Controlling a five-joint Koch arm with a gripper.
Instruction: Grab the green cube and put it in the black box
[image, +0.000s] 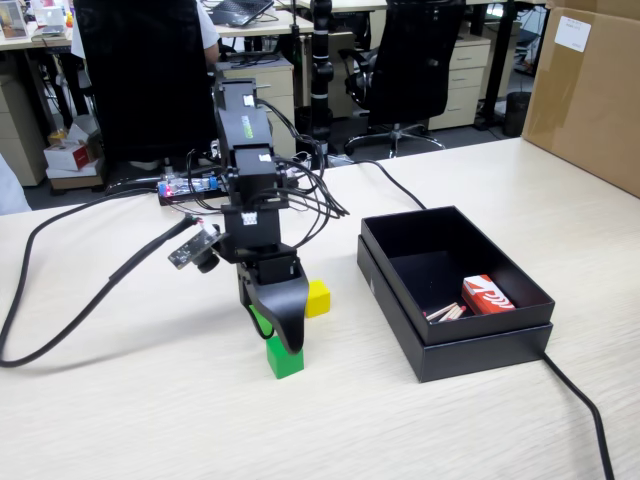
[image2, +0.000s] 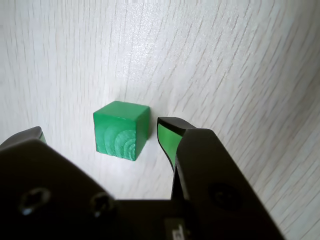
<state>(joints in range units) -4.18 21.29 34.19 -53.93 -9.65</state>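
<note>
My jaws hang point-down over the pale wood-grain worktop, spread apart on either side of the green cube. In the wrist view the cube sits flat on the worktop between the two tips: the green-lined tip on the right stands just beside the cube's right face with a thin strip of worktop showing between them, and the left tip peeks out at the frame's left edge, farther from the cube. Neither tip is touching it.

In the fixed view my arm stands nearly upright, and the green cube rests on the worktop directly under my jaws, its upper part hidden behind the black finger. A yellow cube lies just behind and to the right, close to my jaws. The black box sits open on the worktop well to the right, apart from the cubes, with a small red-and-white carton and a few thin sticks inside it.
</note>
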